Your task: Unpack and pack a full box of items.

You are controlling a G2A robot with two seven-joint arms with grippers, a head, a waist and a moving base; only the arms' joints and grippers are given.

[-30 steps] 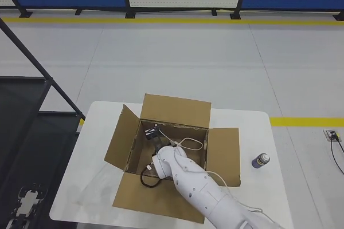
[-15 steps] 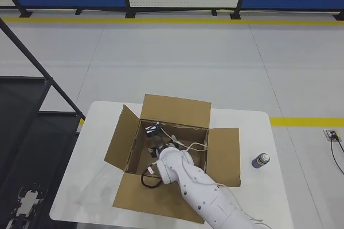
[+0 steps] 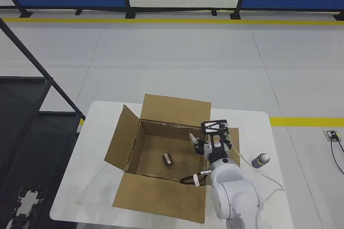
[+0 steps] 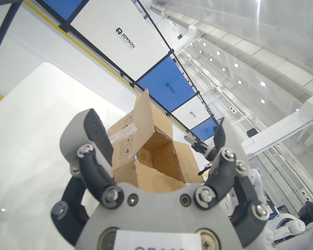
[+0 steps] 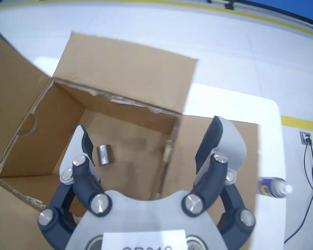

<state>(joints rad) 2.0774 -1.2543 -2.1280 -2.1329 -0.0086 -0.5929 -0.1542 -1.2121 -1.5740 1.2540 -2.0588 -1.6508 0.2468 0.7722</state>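
Observation:
An open cardboard box (image 3: 175,109) stands on the white table (image 3: 97,177) with all flaps folded out. On its floor lies a small metal cylinder (image 3: 168,159), also below my right gripper in the right wrist view (image 5: 105,155). My right gripper (image 3: 214,123) hangs open and holds nothing, over the box's right wall and right flap (image 5: 150,131). My left gripper (image 4: 156,128) is open with nothing in it, low beside the table, facing the box (image 4: 151,128) from the side.
A spray can (image 3: 260,161) stands on the table to the right of the box, near the table's right edge (image 5: 272,184). A dark metal rack (image 3: 23,143) stands left of the table. Bare tabletop lies left and in front of the box.
The arm that reached deep into the box has pulled out and swung right, over the box's right wall. The cylinder on the box floor has come into sight.

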